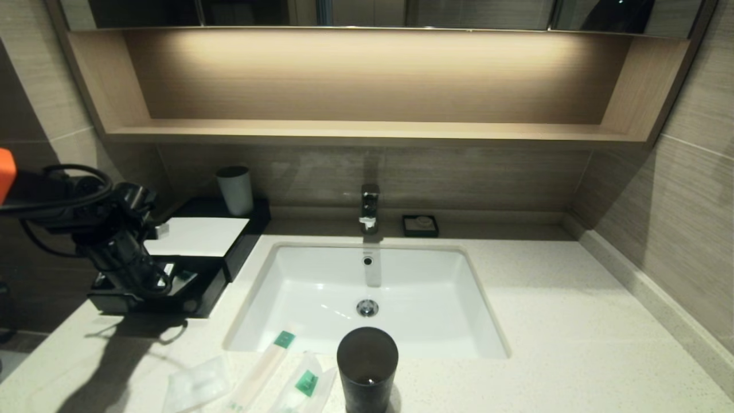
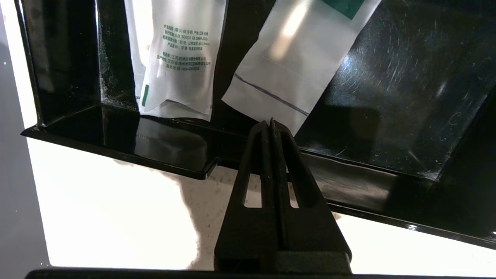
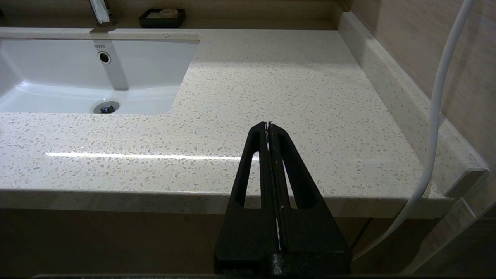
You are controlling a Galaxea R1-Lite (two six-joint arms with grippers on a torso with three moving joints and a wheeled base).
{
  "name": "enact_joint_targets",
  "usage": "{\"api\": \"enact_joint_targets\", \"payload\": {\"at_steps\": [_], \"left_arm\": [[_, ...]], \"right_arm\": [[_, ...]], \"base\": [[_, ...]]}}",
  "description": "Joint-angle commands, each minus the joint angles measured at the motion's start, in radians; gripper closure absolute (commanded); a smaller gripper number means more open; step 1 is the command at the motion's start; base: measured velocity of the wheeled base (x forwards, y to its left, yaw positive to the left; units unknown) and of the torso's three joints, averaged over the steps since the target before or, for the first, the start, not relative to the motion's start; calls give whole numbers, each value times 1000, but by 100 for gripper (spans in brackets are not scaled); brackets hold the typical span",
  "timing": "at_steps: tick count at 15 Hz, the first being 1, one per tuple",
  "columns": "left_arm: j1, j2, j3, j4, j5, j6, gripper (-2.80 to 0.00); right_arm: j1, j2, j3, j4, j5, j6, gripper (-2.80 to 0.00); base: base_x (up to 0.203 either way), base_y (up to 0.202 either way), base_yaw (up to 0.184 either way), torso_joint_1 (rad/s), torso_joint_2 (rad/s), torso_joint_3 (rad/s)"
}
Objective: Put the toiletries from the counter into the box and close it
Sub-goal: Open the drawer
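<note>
Black and glossy, the box [image 1: 195,252] sits left of the basin [image 1: 367,298], its tray [image 2: 387,97] pulled out. Only the left wrist view shows two packets [image 2: 178,58] inside, with the left gripper [image 2: 270,123] pressed together, empty, at the tray's front lip. Three more packets [image 1: 258,378] lie on the speckled stone counter [image 1: 573,344] before the basin, beside a dark cup [image 1: 367,367]. Right of the basin, the right gripper [image 3: 268,124] hangs off the counter edge, fingers together.
</note>
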Motion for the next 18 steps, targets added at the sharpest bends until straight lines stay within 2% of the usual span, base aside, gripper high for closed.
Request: {"api": "enact_joint_targets", "payload": {"at_steps": [1, 14, 18], "left_arm": [[3, -20, 2, 15, 1, 0, 0], [19, -109, 127, 22, 3, 6, 0], [19, -125, 117, 19, 3, 0, 0]], "right_arm": [[0, -1, 2, -1, 0, 0, 0], [0, 0, 2, -1, 0, 0, 0], [0, 0, 2, -1, 0, 0, 0]], "base": [[0, 0, 0, 0, 0, 0], [0, 0, 0, 0, 0, 0], [0, 0, 0, 0, 0, 0]]}}
